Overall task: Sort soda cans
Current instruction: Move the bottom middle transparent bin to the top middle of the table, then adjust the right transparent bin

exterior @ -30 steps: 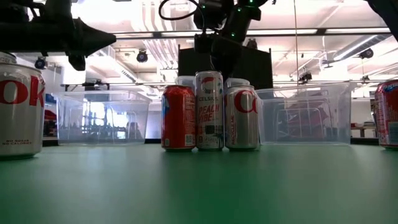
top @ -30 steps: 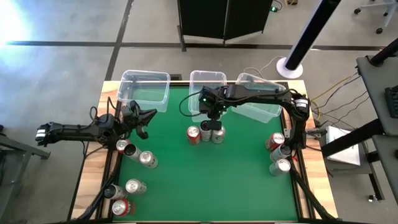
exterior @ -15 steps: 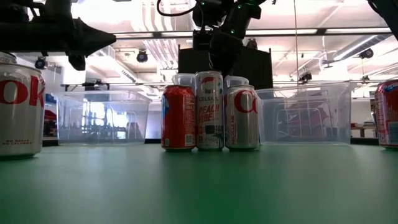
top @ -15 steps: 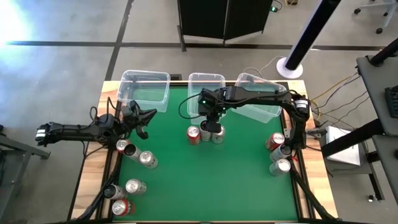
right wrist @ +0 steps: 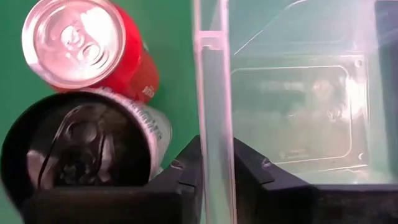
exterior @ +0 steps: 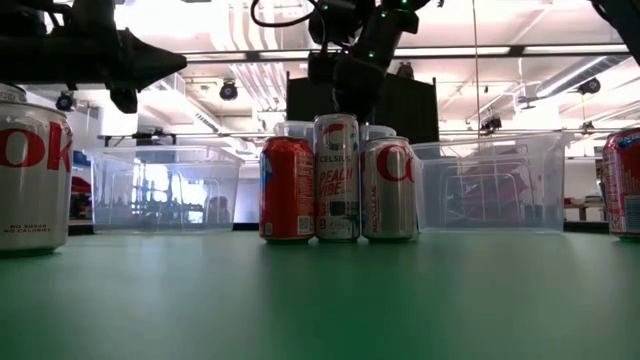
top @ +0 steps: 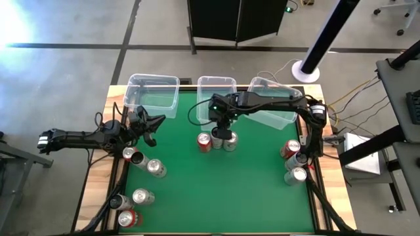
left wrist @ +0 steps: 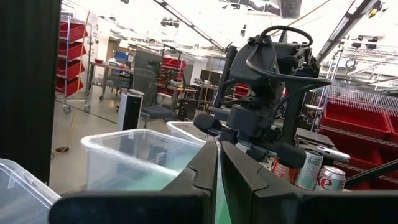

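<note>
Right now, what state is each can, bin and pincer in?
Centre cans: upright, bunched together.
Left pincer: shut, empty, near the table's left edge.
Right pincer: over the centre cans, holding the middle bin's rim.
Left bin: empty.
Middle bin: empty.

Tabletop [top: 216,190]: green mat with wooden edges. Three clear bins [top: 152,95] stand along the far edge. A cluster of upright cans [top: 217,140] sits centre, near the middle bin. Six cans [top: 139,177] lie scattered at the left side, three cans [top: 294,161] grouped at the right edge.
</note>
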`<action>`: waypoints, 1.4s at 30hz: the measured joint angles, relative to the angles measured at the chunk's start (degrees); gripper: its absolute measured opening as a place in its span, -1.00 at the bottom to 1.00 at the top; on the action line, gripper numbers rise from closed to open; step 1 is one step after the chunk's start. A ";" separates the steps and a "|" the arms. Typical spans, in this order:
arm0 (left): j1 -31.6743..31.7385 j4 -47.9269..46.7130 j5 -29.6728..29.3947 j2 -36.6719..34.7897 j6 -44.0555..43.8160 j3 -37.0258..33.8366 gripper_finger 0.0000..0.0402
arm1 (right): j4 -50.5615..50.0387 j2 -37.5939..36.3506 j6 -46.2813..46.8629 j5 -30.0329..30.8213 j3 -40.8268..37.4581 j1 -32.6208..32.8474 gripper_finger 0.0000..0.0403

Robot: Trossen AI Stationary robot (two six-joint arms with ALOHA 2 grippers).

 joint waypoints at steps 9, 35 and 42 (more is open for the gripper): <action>0.00 0.08 0.00 0.00 -0.02 0.00 -0.98 | 1.08 0.00 1.77 0.24 0.00 -0.02 -0.37; 0.00 0.27 0.04 0.00 0.00 0.00 -0.98 | 7.47 -0.68 7.44 0.32 -0.09 -0.12 -0.60; -0.02 0.25 0.04 0.00 -0.02 0.00 -0.98 | 5.34 -6.55 7.30 0.39 -0.11 -0.66 -0.28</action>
